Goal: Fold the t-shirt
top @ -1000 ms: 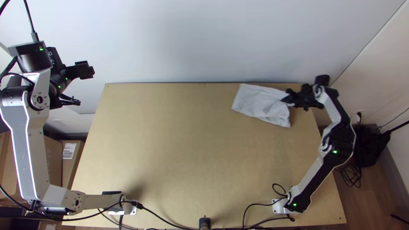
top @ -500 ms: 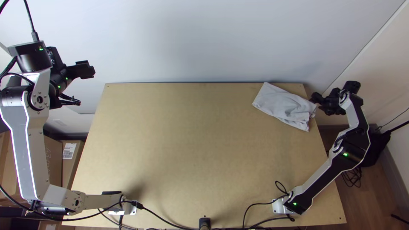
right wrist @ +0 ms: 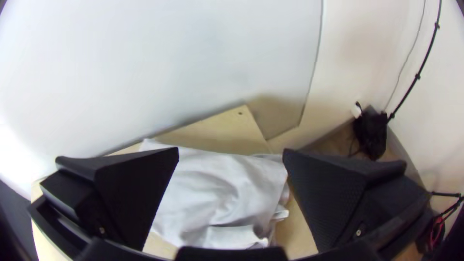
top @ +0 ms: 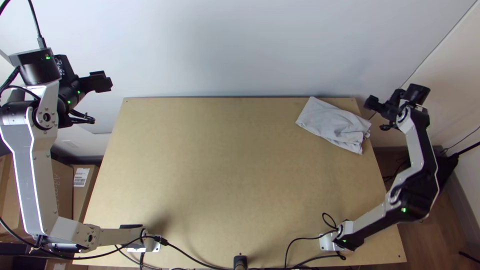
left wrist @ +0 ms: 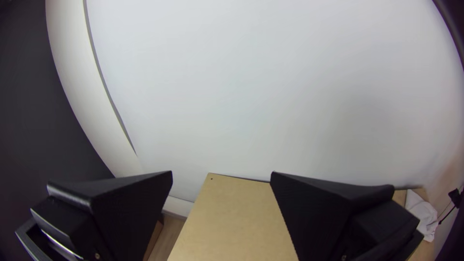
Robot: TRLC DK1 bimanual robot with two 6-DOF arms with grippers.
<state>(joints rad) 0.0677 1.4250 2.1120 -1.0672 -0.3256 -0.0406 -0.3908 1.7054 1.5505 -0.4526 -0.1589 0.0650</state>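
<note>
And there it was, with twelve o'clock at the far edge: the t-shirt (top: 332,125) lay out at two o'clock on the worktop (top: 215,175), tucked up near the far corner, folded down into a compact, creased bundle! Its smoother end sat towards ten o'clock, its rumpled end towards four, right by the side edge; how many layers were stacked in there, the crumpled cloth made hard to say for sure. The right end effector (top: 372,103) hung just off the t-shirt at two o'clock, beyond the worktop's side edge, and what a gap: its fingers stood wide apart, holding nothing, the pale cloth filling much of the space between them in its own wrist view. Over at ten o'clock, well away from the cloth, the left end effector (top: 104,82) hung past the far corner in front of the white wall (top: 225,45), also spread wide and empty.
</note>
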